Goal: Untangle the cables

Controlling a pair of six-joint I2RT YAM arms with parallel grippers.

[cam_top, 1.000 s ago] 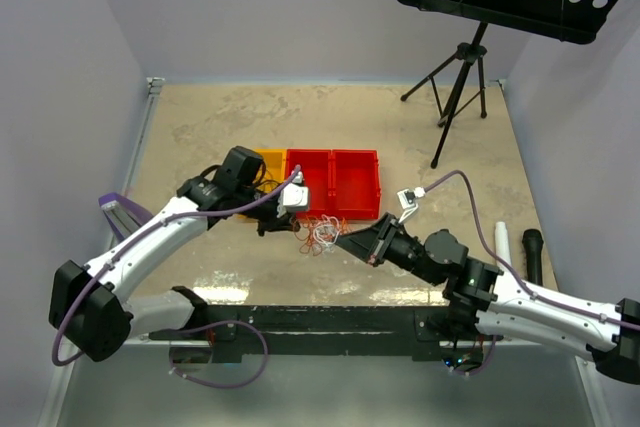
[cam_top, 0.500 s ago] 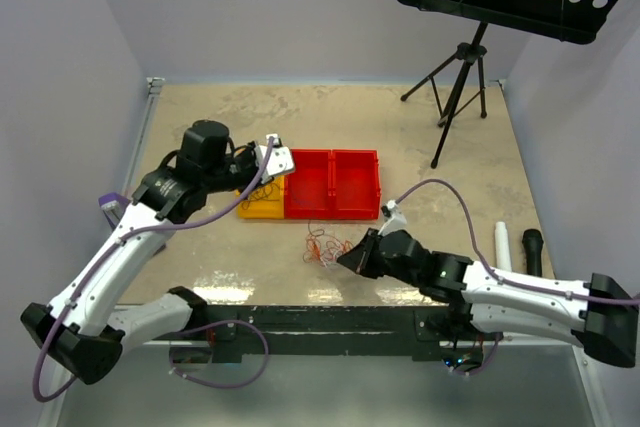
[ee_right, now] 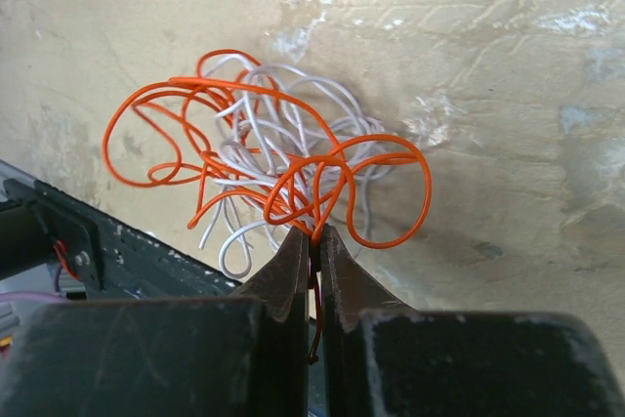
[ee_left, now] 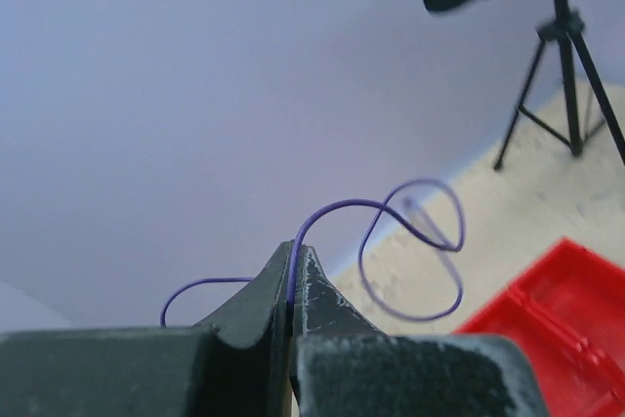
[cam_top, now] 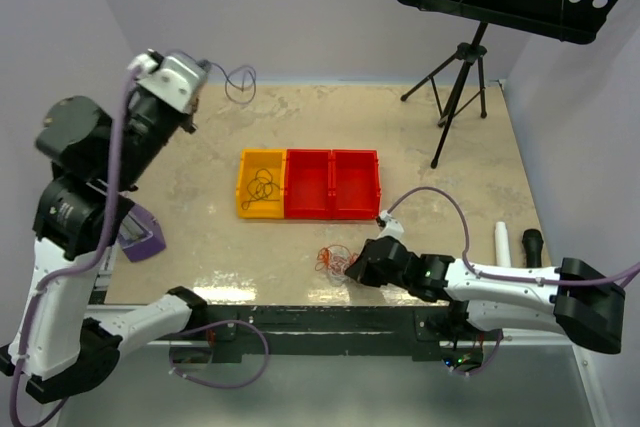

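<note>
A small tangle of orange and white cables point(cam_top: 335, 259) lies near the table's front edge; it also shows in the right wrist view point(ee_right: 256, 158). My right gripper point(cam_top: 352, 265) is low at the tangle's right side, its jaws point(ee_right: 311, 237) shut on an orange cable strand. My left gripper point(cam_top: 203, 71) is raised high at the far left, shut on a thin purple cable point(cam_top: 238, 82) that hangs in loops in the air. In the left wrist view this purple cable point(ee_left: 405, 227) runs out between the closed jaws point(ee_left: 293, 253). A black cable coil point(cam_top: 262, 187) lies in the yellow bin point(cam_top: 245, 209).
Two red bins point(cam_top: 332, 209) stand joined to the yellow bin's right. A black tripod point(cam_top: 455, 87) with a music stand is at the back right. A white cylinder point(cam_top: 503, 243) and a black one point(cam_top: 532, 247) lie at the right edge. Walls close in left and right.
My left arm has swung up and back from the yellow bin to the far left, carrying the purple cable. My right gripper has drawn the tangle toward the front edge.
</note>
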